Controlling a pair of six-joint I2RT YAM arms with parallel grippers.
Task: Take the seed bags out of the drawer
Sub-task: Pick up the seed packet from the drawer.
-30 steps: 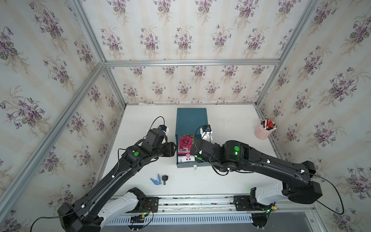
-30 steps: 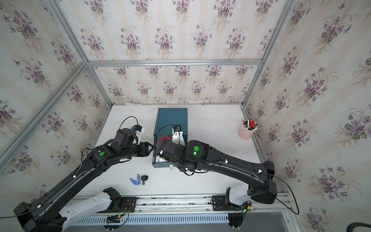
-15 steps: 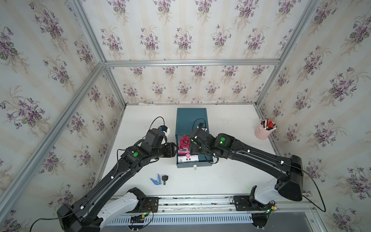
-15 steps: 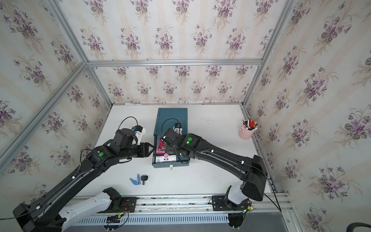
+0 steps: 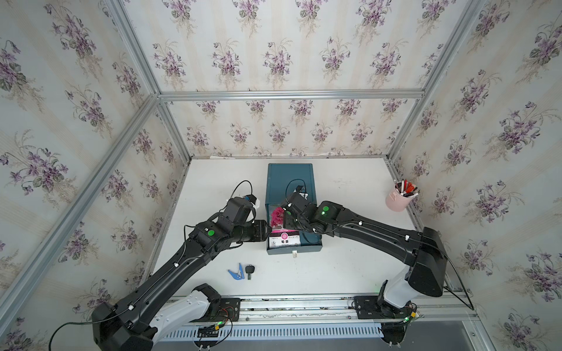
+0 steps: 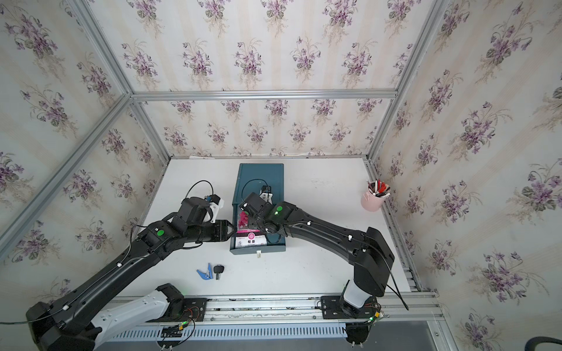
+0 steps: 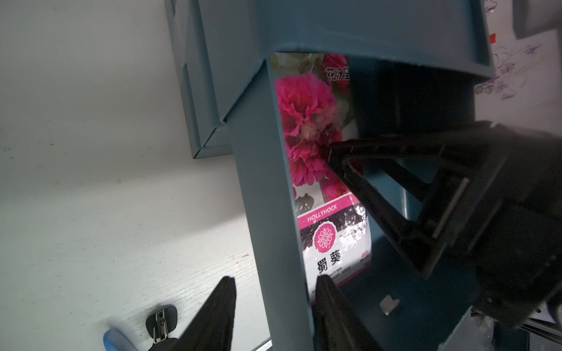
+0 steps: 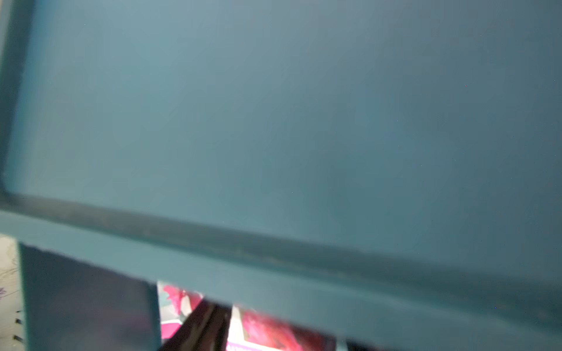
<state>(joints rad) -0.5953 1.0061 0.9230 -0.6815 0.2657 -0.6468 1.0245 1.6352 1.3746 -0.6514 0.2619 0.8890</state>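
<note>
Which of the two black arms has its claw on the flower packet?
The right gripper: its tip lies on the magenta seed bag inside the drawer. The left gripper straddles the drawer's side wall.

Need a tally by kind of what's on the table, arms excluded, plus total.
Teal drawer cabinet: 1
Hollyhock seed bag: 1 in sight
Pink cup: 1
Pens in the cup: too small to count
Blue clip: 1
Black key: 1
Total: 5, pens left out
</note>
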